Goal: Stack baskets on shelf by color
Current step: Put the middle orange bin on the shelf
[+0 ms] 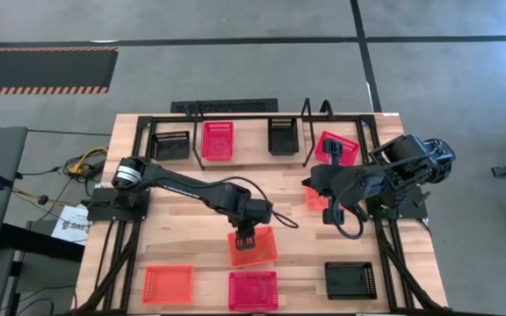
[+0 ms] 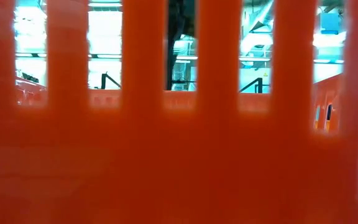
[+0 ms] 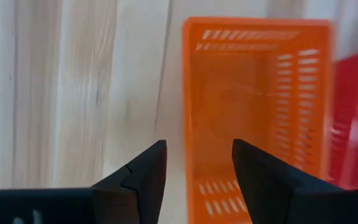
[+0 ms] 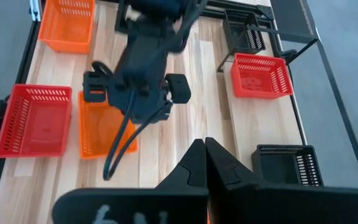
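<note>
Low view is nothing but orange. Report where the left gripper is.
Observer: The left gripper is open at mid-table, with one side wall of an orange basket between its fingers.
Operator: Give me the right gripper.
Observer: The right gripper hangs near the right end of the shelf, fingers together. I cannot tell if it holds anything.
Operator: List what is on the shelf.
Observer: From the left: a left black basket, a flat red basket, and a second black basket.
</note>
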Tool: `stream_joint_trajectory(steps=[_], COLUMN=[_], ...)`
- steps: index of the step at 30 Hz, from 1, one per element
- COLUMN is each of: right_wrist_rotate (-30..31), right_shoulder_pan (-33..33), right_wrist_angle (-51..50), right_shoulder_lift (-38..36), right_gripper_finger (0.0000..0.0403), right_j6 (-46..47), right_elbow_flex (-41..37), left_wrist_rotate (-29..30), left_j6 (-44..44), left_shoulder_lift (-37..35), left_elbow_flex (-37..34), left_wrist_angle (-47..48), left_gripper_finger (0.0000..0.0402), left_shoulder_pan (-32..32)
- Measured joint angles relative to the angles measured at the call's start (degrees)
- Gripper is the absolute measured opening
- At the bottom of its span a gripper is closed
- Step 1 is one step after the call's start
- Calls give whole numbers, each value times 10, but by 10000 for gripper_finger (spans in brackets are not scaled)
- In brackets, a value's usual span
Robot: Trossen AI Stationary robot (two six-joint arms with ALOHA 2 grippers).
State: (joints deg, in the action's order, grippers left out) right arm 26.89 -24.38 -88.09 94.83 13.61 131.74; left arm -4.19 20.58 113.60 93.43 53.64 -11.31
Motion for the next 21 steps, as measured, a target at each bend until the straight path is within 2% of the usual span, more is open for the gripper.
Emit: stream_joint_trajectory(steps=[10,16,19,21], right_wrist_rotate=[0,0,0,0], right_shoulder_pan=[0,0,0,0], right_wrist_angle=[2,2,2,2], right_shoulder_lift=[0,0,0,0], right_gripper_finger=[3,3,3,3], right_j6=[0,0,0,0], right_elbow_flex=[0,0,0,0], left_wrist_rotate=[-10,-22,-37,-46], left_j6=[1,13,30,39], left_shoulder_lift=[60,66,66,66], left_elbow_flex=[0,0,4,6], left_wrist_angle=[11,-6,-13,-18], left_gripper_finger=[169,162,115,56], left_shoulder_pan=[1,2,5,7])
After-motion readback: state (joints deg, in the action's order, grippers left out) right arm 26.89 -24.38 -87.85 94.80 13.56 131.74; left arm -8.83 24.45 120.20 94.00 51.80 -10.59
